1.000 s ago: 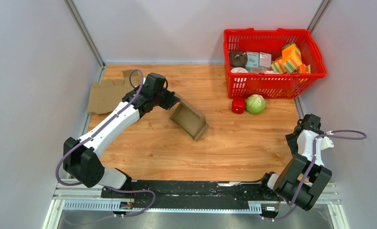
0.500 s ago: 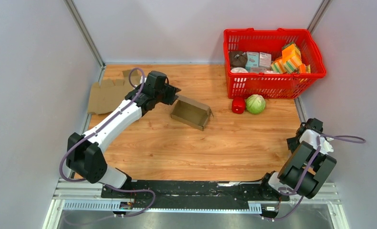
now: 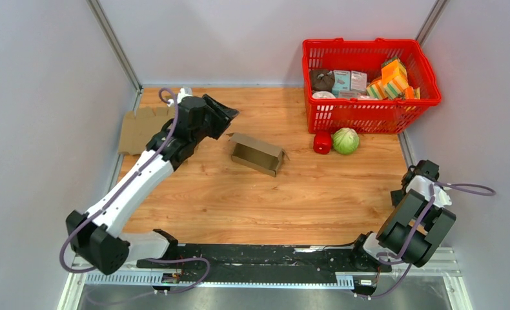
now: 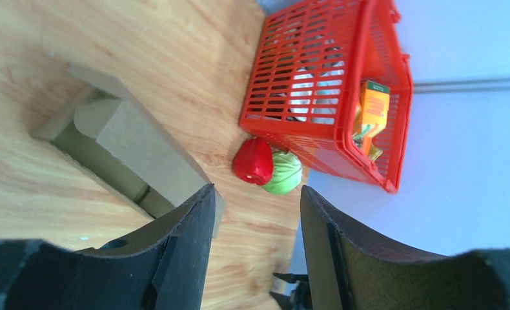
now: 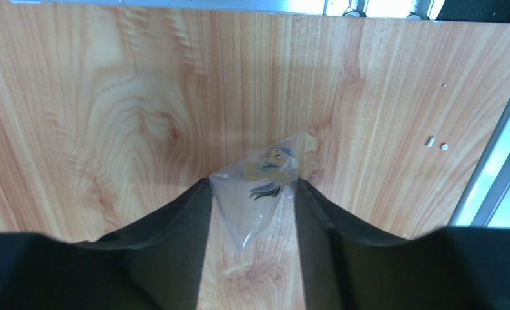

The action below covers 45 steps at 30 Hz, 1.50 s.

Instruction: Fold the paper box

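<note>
Wooden tabletop (image 3: 252, 206) between grey walls (image 3: 239, 39) carries the paper box (image 3: 257, 154); left hand (image 4: 255, 190) and right hand (image 5: 254, 184) both released.

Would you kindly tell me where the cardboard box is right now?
In the top view, the cardboard box rests near the middle of the table, apart from the left gripper and left of the red pepper.

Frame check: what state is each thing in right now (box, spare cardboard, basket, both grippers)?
paper box: folded up, top open, resting on the table, not held
cardboard sheet: flat, unfolded, at the far left edge
basket: upright, holding packaged goods
left gripper: open, empty, clear of the box
right gripper: open, over a clear packet lying on the table
</note>
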Available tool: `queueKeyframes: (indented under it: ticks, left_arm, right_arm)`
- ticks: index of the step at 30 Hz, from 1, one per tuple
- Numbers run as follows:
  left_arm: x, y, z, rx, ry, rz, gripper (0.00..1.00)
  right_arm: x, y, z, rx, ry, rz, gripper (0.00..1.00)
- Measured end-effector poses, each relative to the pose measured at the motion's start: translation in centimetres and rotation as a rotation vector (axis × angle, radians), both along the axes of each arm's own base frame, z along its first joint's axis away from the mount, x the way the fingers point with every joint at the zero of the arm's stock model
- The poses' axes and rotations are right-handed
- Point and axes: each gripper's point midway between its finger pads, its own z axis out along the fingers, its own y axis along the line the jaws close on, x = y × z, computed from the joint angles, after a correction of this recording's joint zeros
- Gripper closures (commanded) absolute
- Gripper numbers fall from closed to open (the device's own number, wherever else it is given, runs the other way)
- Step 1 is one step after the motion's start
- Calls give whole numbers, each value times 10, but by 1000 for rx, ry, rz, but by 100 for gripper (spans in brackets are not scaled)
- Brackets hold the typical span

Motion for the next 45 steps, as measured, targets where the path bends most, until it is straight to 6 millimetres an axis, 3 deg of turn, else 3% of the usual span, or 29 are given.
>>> queueKeyframes:
  ticks: [1, 3, 6, 8, 11, 14, 16, 18, 21, 25, 27, 30, 33, 36, 38, 40, 45]
  left_arm:
    - [-4, 3, 8, 22, -33, -15, 39]
    - [-14, 11, 23, 96, -113, -58, 38]
    - [-25, 18, 23, 228, -156, -143, 48]
    - [-31, 16, 6, 311, -131, -238, 52]
    - [-43, 12, -36, 403, -72, -379, 51]
    - [-71, 23, -96, 465, 26, -461, 51]
    - [-89, 33, -119, 493, 71, -491, 51]
    - [-100, 40, -121, 510, 63, -505, 51]
    - [-102, 46, -100, 533, -20, -489, 51]
    - [-104, 61, -74, 575, -119, -436, 51]
    - [-107, 71, -67, 600, -144, -403, 50]
    - [-112, 81, -59, 621, -169, -367, 50]
    - [-116, 89, -52, 627, -187, -340, 50]
    - [-121, 94, -48, 630, -197, -323, 50]
    - [-125, 98, -48, 634, -194, -315, 50]
    - [-130, 102, -47, 636, -197, -308, 50]
    - [-144, 117, -44, 651, -198, -276, 50]
  right_arm:
    - [0, 0, 0, 0, 1, 3, 63]
    - [-1, 1, 0, 0, -1, 8, 69]
    - [-1, 3, 0, 3, -7, 21, 81]
    - [0, 5, 0, 6, -14, 33, 90]
    - [2, 12, 1, 8, -26, 67, 100]
    - [5, 26, 2, 11, -44, 128, 100]
    - [9, 37, 6, 9, -50, 178, 100]
    - [18, 51, 14, -14, -66, 257, 100]
    - [33, 80, 33, -61, -114, 407, 100]
    - [61, 148, 77, -139, -308, 719, 100]
    - [72, 210, 104, -135, -452, 960, 100]
    - [71, 291, 131, -101, -582, 1226, 100]
    - [69, 367, 146, -55, -632, 1427, 100]
    - [84, 447, 152, -25, -652, 1557, 100]
    - [94, 483, 145, -9, -655, 1605, 100]
    - [103, 504, 134, -11, -639, 1637, 100]
    - [128, 534, 107, -60, -593, 1697, 99]
